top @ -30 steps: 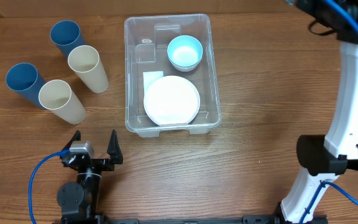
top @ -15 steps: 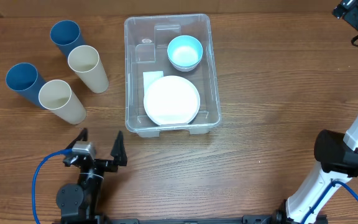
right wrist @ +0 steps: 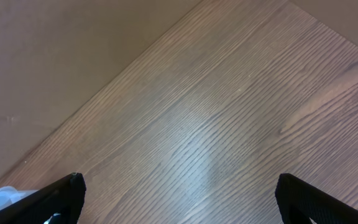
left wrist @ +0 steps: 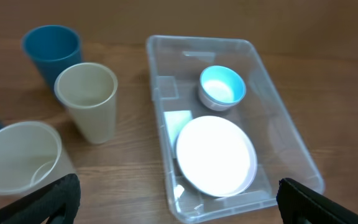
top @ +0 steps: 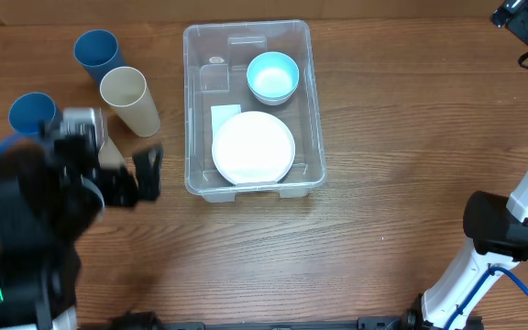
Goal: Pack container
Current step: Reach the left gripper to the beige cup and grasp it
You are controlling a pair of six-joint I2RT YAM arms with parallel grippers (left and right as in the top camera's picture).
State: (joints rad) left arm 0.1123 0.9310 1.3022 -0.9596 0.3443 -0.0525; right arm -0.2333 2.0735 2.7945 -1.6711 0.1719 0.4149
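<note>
At the far left of the table (top: 383, 183) stand two blue cups (top: 96, 50) and two cream cups (top: 128, 96), all upright and outside the container (top: 247, 26). The left arm is reached out high over this group and is blurred in the overhead view. It covers the nearer cream cup (left wrist: 20, 155), which the left wrist view shows just beside one fingertip. The left gripper (left wrist: 178, 200) is spread wide and holds nothing.

From this gripper the container lies to the right and a little ahead, near but not touching the cups. Its long axis runs away from the robot, so a long wall faces the cups. Inside, a pale blue bowl (top: 272, 75) sits toward the far end and a white plate (top: 253, 148) lies flat toward the near end, beside a white label (top: 225, 119) on the base. The strip along the left wall looks free.

The left arm is clearly the nearer one to both cups and container, so a cup pickup probably falls to it, followed by a short carry rightward over that long wall.

Farther right, the right arm is drawn up and back at the table's far right corner, well apart from everything. The right gripper (right wrist: 179, 190) is also spread and empty, looking down on bare wood.
</note>
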